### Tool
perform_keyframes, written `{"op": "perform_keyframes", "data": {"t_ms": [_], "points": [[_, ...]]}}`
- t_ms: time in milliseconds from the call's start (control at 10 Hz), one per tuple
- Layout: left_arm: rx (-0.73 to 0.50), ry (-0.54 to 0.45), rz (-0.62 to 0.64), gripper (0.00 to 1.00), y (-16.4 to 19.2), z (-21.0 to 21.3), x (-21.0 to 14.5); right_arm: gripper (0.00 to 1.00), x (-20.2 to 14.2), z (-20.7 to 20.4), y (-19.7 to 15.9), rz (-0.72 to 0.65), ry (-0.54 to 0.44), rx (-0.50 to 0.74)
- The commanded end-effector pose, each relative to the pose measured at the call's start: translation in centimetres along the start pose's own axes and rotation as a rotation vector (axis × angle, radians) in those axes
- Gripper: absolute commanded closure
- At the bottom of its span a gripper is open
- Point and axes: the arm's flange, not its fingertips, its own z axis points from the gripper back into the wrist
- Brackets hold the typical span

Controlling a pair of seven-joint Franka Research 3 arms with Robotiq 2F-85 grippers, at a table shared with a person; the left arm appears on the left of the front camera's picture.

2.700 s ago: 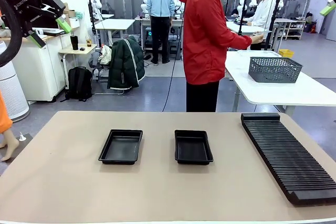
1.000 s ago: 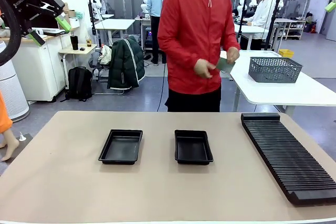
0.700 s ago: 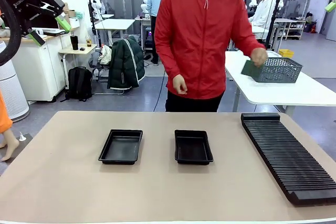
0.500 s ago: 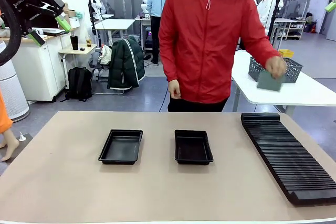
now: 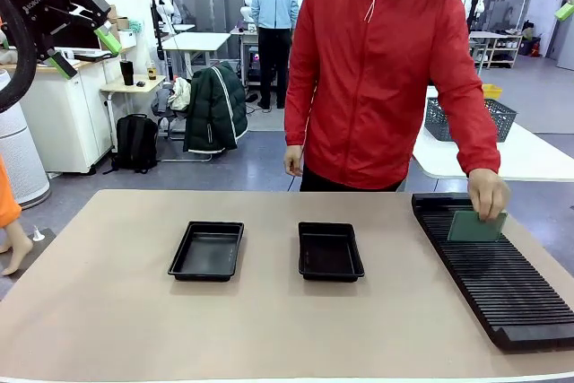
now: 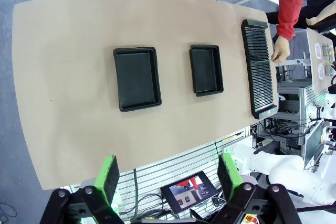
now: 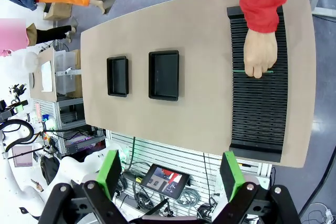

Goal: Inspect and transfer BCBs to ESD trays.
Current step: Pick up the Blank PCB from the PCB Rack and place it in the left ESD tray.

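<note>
Holding a BCB [image 5: 473,227] edgewise at the slotted rack [image 5: 502,289] (person's hand [image 5: 489,195]); ESD trays [image 5: 207,249] beside.

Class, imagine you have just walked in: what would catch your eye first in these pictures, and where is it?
The person in the bright red jacket at the far side of the table, holding a thin green circuit board upright at the long black ribbed rack on the right. Next, two shallow black plastic trays, both empty, side by side mid-table.
</note>
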Motion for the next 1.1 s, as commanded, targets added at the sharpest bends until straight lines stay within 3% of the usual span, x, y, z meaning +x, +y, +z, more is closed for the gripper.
{"op": "perform_keyframes", "data": {"t_ms": [0, 1000], "points": [[0.000, 0.000, 0.000, 0.00, -0.01, -0.01, 0.01, 0.00, -0.09, -0.04, 0.02, 0.000, -0.001, 0.014], [0.000, 0.000, 0.000, 0.00, -0.01, -0.01, 0.01, 0.00, -0.09, -0.04, 0.02, 0.000, -0.001, 0.014]]}}
